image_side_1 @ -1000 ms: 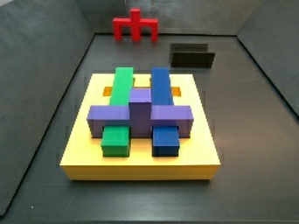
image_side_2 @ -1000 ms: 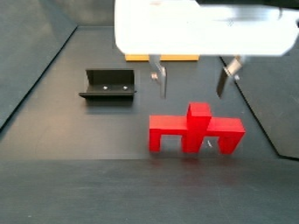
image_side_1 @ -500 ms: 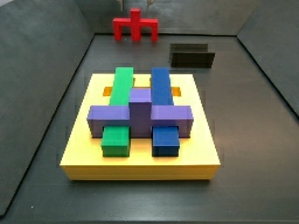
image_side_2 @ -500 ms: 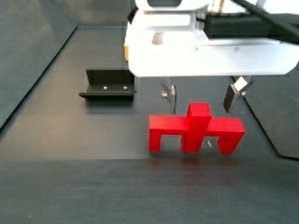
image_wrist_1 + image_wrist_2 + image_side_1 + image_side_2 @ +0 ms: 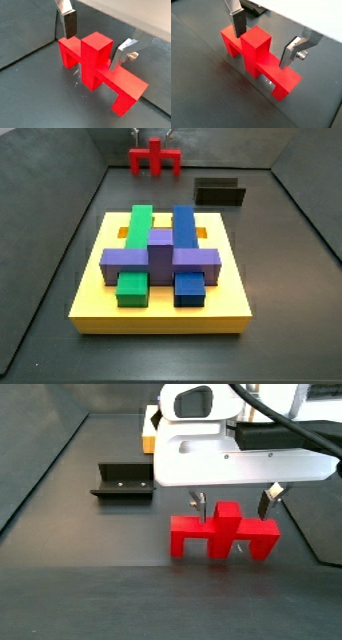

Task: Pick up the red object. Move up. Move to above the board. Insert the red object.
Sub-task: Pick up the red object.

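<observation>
The red object (image 5: 221, 536) stands on the dark floor, with a bar, legs and a central upright post. It also shows in both wrist views (image 5: 100, 70) (image 5: 254, 57) and far back in a side view (image 5: 155, 158). My gripper (image 5: 234, 505) is open, its two fingers either side of the post, apart from it. One finger (image 5: 69, 27) hangs over the bar's end, and the other finger (image 5: 119, 56) is also over the bar. My gripper (image 5: 264, 46) holds nothing. The yellow board (image 5: 94, 293) lies in front, bearing green, blue and purple blocks.
The dark fixture (image 5: 124, 482) stands on the floor beside the red object and shows in the other side view too (image 5: 221, 193). Grey walls enclose the floor on both sides. A strip of the yellow board (image 5: 148, 434) shows behind the gripper body.
My gripper has come down, so its fingers now reach beside the post of the red object. The red object has not moved.
</observation>
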